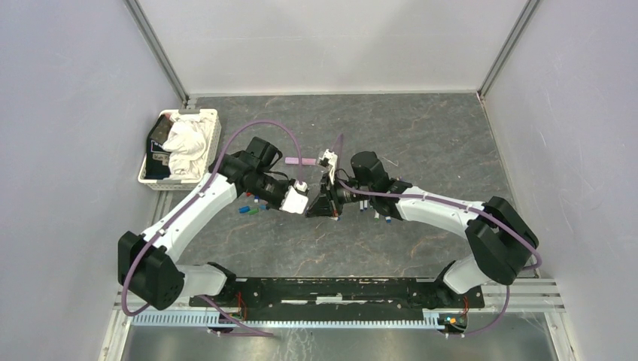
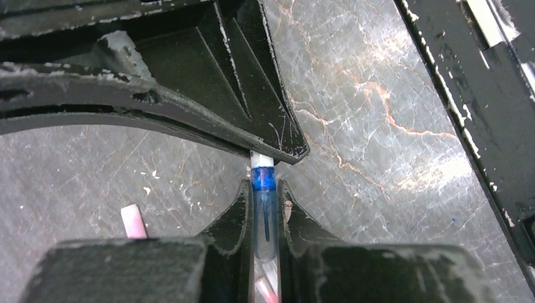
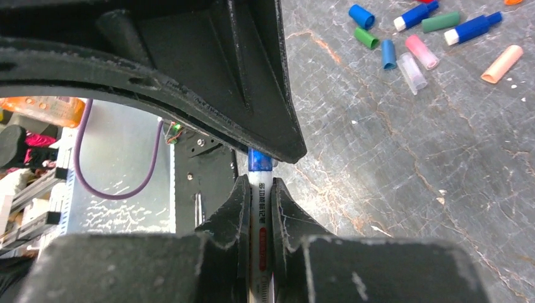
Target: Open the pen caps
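Over the middle of the table my two grippers meet tip to tip on one pen. My left gripper is shut on its translucent blue pen cap, and a dark nib shows inside the cap. My right gripper is shut on the white printed barrel of the same pen. The barrel's blue collar shows just past the fingertips. I cannot tell whether the cap is still seated. Several loose pen caps in blue, green, pink, clear and orange lie on the table.
A white basket holding a white cloth stands at the far left. A slim pink pen lies behind the grippers. Small coloured pieces lie under the left arm and others beside the right arm. A pink piece lies by my left fingers.
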`<state>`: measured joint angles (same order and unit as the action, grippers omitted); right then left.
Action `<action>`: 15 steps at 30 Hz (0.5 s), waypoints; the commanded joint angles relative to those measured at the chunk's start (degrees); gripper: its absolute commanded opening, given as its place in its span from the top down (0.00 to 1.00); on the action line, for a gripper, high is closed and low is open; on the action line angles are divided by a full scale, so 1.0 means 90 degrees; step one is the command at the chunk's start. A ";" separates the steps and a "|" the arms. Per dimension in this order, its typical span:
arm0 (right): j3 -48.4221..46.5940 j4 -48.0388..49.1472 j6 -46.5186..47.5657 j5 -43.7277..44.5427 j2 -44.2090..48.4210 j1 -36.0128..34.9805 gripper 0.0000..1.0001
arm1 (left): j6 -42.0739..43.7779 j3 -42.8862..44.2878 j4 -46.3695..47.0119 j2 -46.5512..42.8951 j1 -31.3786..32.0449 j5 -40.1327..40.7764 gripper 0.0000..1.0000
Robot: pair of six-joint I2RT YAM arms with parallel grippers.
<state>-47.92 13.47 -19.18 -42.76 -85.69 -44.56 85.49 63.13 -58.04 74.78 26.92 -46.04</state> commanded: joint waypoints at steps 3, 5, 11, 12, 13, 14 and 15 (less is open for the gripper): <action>-0.0026 -0.2311 0.0059 -0.1342 -0.0269 0.0166 1.00 | -0.0645 0.0046 -0.0645 -0.0465 -0.0035 0.2589 0.69; -0.0209 -0.2326 0.0063 -0.1459 -0.0394 0.0156 1.00 | -0.0742 0.0054 -0.0660 -0.0487 0.0046 0.2383 0.47; -0.0547 -0.2150 -0.0038 -0.1786 -0.0650 0.0147 1.00 | -0.0726 0.0077 -0.0735 -0.0460 0.0126 0.1939 0.32; -0.0620 -0.2142 -0.0061 -0.1827 -0.0728 0.0146 1.00 | -0.0787 0.0105 -0.0714 -0.0446 0.0133 0.1779 0.31; -0.0684 -0.2124 -0.0076 -0.1849 -0.0792 0.0147 1.00 | -0.0833 0.0147 -0.0727 -0.0423 0.0141 0.1637 0.30; -0.0764 -0.2131 -0.0091 -0.1843 -0.0853 0.0139 1.00 | -0.0872 0.0190 -0.0766 -0.0396 0.0163 0.1505 0.30; -0.0854 -0.2148 -0.0084 -0.1822 -0.0901 0.0141 1.00 | -0.0922 0.0208 -0.0802 -0.0374 0.0189 0.1390 0.30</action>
<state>-51.07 -5.98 -19.53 -56.12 -92.55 -43.13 80.16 63.11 -63.59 71.57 27.92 -29.56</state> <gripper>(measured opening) 0.125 0.694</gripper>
